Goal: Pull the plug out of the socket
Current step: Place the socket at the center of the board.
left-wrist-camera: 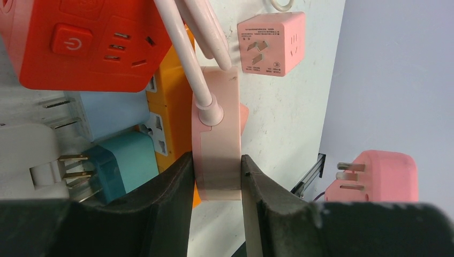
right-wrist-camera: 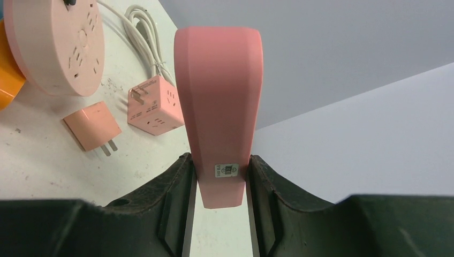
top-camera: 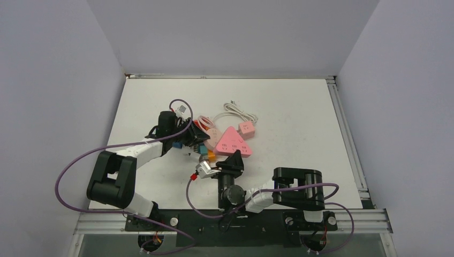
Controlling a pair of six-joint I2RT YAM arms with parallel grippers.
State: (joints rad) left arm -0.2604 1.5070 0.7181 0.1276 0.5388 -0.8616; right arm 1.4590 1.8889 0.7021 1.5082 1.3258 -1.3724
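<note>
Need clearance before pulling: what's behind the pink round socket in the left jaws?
An orange socket block sits behind it, a teal plug alongside. They meet to the left of the round socket; the teal plug's pins show, pointing away from the block.

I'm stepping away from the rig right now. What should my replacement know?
Left gripper: shut on the pale pink round socket, seen edge-on, its white cord attached.
Right gripper: shut on the pink triangular plug block, lifted.
Done: the two are apart, and the block's prongs show bare in the left wrist view, so the plug looks out.
Left: probably only setting both down and releasing.
</note>
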